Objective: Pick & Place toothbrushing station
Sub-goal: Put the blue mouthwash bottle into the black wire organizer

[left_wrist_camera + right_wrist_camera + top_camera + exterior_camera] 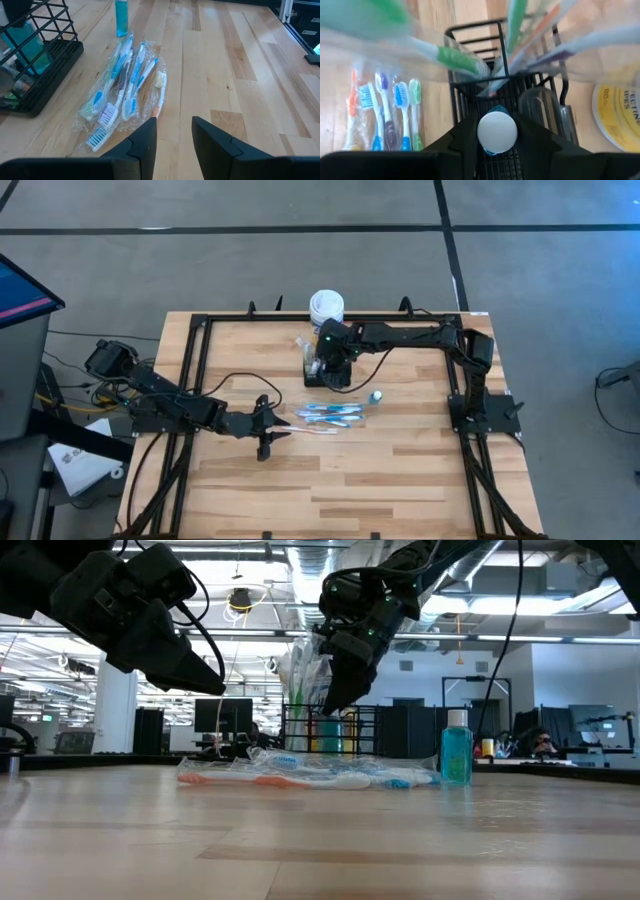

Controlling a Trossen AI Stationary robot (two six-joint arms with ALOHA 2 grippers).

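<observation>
Presently, toothbrushing station (322, 368) — black wire-mesh caddy on the tabletop (400, 470), just in front of the yellow canister (326, 307). Right claw (497, 131) above it, clamped on a white-capped blue bottle (497, 132). Wrapped toothbrushes (330, 416) near the caddy. Left claw (174, 131) beside them — parted, holding nothing.

The toothbrushing station (47, 65) is a low black wire-mesh caddy with a solid tray base, standing upright toward the table's far edge. Wrapped toothbrushes lean out of one compartment – how many is hard to tell through the blur – and a small white-capped blue bottle sits in another.
</observation>
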